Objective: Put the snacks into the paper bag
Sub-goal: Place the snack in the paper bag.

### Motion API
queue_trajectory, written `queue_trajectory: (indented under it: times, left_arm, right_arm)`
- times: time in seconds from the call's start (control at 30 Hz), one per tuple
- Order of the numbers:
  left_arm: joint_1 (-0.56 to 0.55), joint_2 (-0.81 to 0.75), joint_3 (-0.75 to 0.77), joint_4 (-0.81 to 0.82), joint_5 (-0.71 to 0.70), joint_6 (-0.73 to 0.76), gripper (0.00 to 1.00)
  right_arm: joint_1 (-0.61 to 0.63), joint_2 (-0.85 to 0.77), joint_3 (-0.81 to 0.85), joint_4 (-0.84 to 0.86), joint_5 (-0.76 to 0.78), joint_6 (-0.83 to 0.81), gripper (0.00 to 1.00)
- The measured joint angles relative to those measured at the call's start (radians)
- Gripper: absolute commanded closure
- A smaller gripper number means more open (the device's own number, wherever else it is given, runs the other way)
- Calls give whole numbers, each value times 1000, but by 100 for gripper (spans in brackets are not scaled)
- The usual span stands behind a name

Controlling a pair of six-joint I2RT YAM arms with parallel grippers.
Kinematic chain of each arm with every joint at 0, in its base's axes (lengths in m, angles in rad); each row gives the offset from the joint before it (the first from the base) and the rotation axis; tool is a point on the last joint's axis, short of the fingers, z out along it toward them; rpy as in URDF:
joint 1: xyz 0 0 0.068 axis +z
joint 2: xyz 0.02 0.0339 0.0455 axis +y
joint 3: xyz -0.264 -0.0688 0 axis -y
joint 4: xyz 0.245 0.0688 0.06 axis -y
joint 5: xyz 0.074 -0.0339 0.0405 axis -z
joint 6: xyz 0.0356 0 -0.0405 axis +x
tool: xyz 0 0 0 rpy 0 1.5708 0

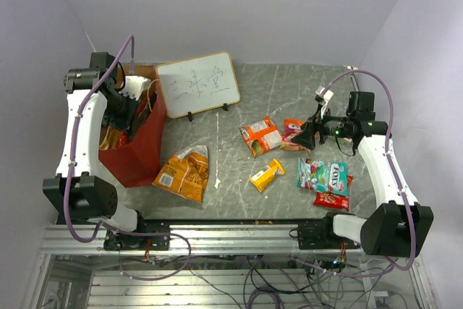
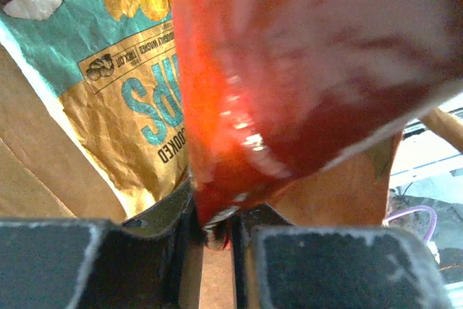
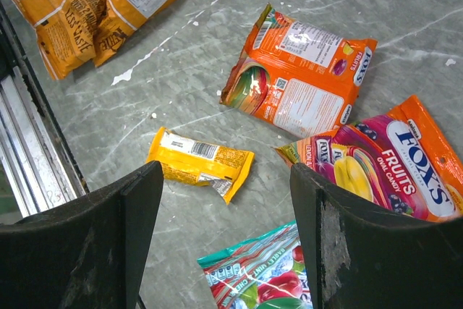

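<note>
The red paper bag (image 1: 141, 146) stands at the left with its brown inside (image 2: 36, 171) showing. My left gripper (image 1: 134, 117) reaches into its mouth. Its jaws (image 2: 213, 229) are nearly together, pinching the corner of a blurred red snack packet (image 2: 304, 70) above a brown chip bag (image 2: 137, 106) lying inside. My right gripper (image 1: 307, 134) hovers open over the loose snacks, with nothing between its fingers (image 3: 226, 186). Below it lie a yellow pack (image 3: 199, 164), an orange packet (image 3: 300, 77), a Fox's Fruits bag (image 3: 391, 164) and a teal-white candy bag (image 3: 257, 273).
An orange chip bag (image 1: 186, 173) lies just right of the paper bag's base. A small red pack (image 1: 333, 199) sits under the teal bag's near edge. A white framed board (image 1: 197, 85) stands at the back. The metal rail (image 1: 239, 229) runs along the near edge.
</note>
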State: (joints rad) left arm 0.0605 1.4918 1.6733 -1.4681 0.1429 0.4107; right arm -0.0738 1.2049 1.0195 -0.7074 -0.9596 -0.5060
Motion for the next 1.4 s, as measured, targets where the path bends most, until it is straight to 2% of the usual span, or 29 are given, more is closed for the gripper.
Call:
queue_trajectory:
  times: [0.2, 0.6, 1.03, 1.3, 1.4]
  left_arm:
    - [8, 0, -16, 24, 1, -11, 62]
    - [17, -2, -14, 100, 27, -34, 62]
    - [17, -6, -14, 263, 77, -110, 75]
    - [17, -49, -15, 329, 69, -135, 67]
    - [17, -101, -7, 332, 58, -128, 61]
  right_arm:
    - [0, 0, 0, 0, -6, 0, 30]
    - [0, 6, 0, 0, -17, 1, 31]
    - [0, 6, 0, 2, -18, 9, 31]
    - [0, 6, 0, 2, -18, 9, 31]
    - [0, 7, 0, 3, -20, 11, 31]
